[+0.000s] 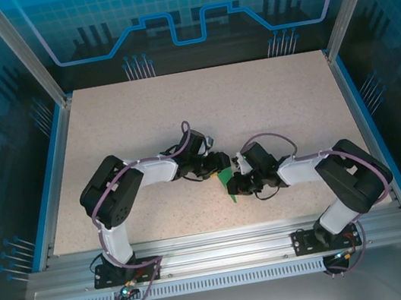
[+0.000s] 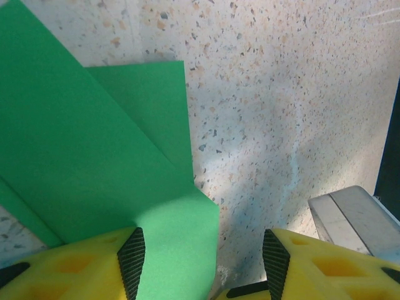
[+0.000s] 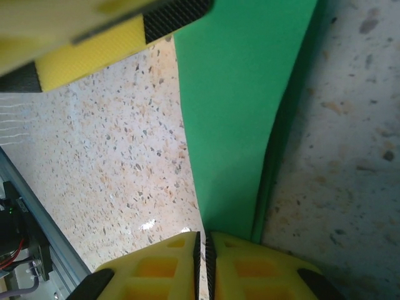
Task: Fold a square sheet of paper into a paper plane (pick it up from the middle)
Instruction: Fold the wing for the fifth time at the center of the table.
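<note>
green paper (image 3: 237, 94) edge – at nearly shut right gripper (image 3: 201, 242) | left gripper (image 2: 203, 262) agape

paper (image 1: 229, 184): bright-green, matte, unmarked sheet, partly folded, not yet a dart. top view: a small green shape toward the near edge of the desk (image 1: 270, 107), between the two hands and largely hidden by them. left wrist view: overlapping layers with straight diagonal edges, one flap lying over another; a lower corner reaches into the gap of the spread left hand (image 2: 203, 256), beside one finger. right wrist view: a long narrow band, layered along one edge, tapering to the right hand (image 3: 203, 244), whose fingers are slightly apart at its end.
</note>
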{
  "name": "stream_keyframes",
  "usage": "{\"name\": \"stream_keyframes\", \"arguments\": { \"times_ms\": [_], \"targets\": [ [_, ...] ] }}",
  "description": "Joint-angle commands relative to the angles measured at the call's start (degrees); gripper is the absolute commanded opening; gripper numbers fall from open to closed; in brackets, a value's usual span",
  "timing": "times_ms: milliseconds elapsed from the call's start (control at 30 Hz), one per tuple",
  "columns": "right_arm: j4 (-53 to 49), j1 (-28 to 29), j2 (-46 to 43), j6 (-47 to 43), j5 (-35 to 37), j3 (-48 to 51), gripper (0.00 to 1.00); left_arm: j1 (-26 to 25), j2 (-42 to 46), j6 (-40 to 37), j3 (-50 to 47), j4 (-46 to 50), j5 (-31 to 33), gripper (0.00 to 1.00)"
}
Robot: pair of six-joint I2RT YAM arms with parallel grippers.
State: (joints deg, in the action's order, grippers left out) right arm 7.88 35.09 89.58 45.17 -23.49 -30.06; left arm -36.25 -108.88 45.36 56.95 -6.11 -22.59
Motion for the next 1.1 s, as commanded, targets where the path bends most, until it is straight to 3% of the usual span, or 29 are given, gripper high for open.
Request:
{"name": "stream_keyframes", "arguments": {
  "times_ms": [0,200,333,600,933,1067],
  "targets": [
    [-6.0,2.2,-0.2,-0.1,-0.2,5.1,0.14,-0.4,-1.1,0.5,0.5,4.3,2.3,0.57],
    [-8.7,2.6,-4.8,-1.6,-1.8,8.0,0.15,-0.4,-1.9,0.8,1.1,4.6,2.1,0.57],
    [-16.4,3.1,-8.5,-3.8,-1.1,4.9,0.17,-0.4,-1.8,1.0,1.3,4.5,1.7,0.57],
    [-21.8,3.1,-17.1,-3.0,4.6,-1.5,0.22,-0.4,-1.3,0.8,1.3,4.5,1.0,0.57],
    [-12.7,3.1,-4.1,-1.5,0.8,-7.2,0.22,-0.4,-1.8,0.1,2.6,5.4,0.4,0.57],
    [-11.8,2.7,0.3,-1.2,2.4,-5.4,0.20,-0.4,-1.6,0.0,2.6,5.6,0.5,0.57]
  ]
}}
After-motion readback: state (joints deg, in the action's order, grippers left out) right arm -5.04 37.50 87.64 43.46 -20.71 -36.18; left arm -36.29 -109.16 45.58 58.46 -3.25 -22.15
